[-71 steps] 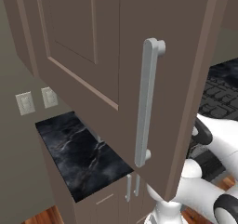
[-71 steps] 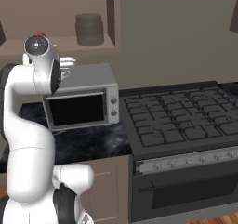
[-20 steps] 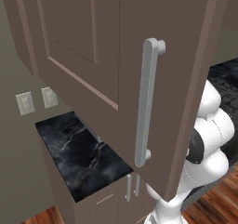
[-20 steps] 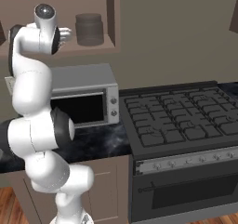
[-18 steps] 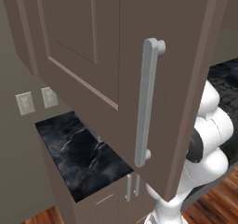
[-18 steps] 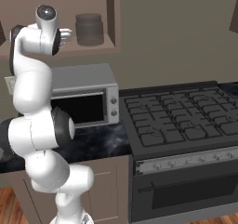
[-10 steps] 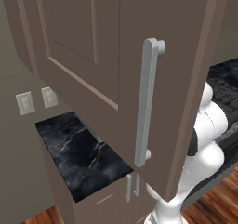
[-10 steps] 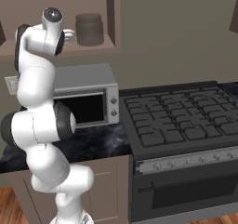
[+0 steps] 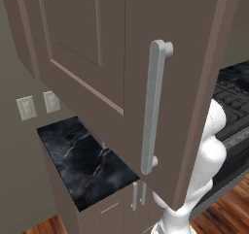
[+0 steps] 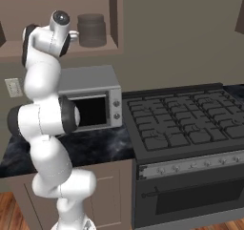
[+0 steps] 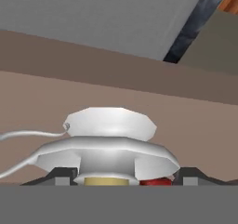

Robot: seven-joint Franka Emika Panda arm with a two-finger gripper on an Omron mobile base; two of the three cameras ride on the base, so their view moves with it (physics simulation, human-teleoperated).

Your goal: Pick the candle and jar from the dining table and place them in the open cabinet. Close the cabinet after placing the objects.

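In the hand view the candle [image 11: 106,181] is a yellowish stub under its wide silvery holder [image 11: 109,148], whose thin wire handle runs off to the left. My gripper [image 11: 125,177] is shut on that holder, one dark fingertip [image 11: 59,176] on each side of its base. A small bright-red piece, the jar [image 11: 155,182], peeks out beside the candle; whether it is held I cannot tell. My wrist [image 10: 59,19] is raised to the open cabinet's shelf [image 10: 57,48]. The cabinet door [image 9: 97,58] stands open, with its pale bar handle [image 9: 153,107]. The dining table is out of view.
A dark brown canister [image 10: 91,29] stands on the shelf just right of my wrist. Below are a grey microwave [image 10: 90,100] on a black marble counter [image 9: 87,160] and a black stove [image 10: 181,124]. Wall outlets [image 9: 36,106] sit left of the door.
The arm has lifted from microwave height to the shelf. Over the last second its wrist has drifted right, toward the canister. The base and the door have not moved.
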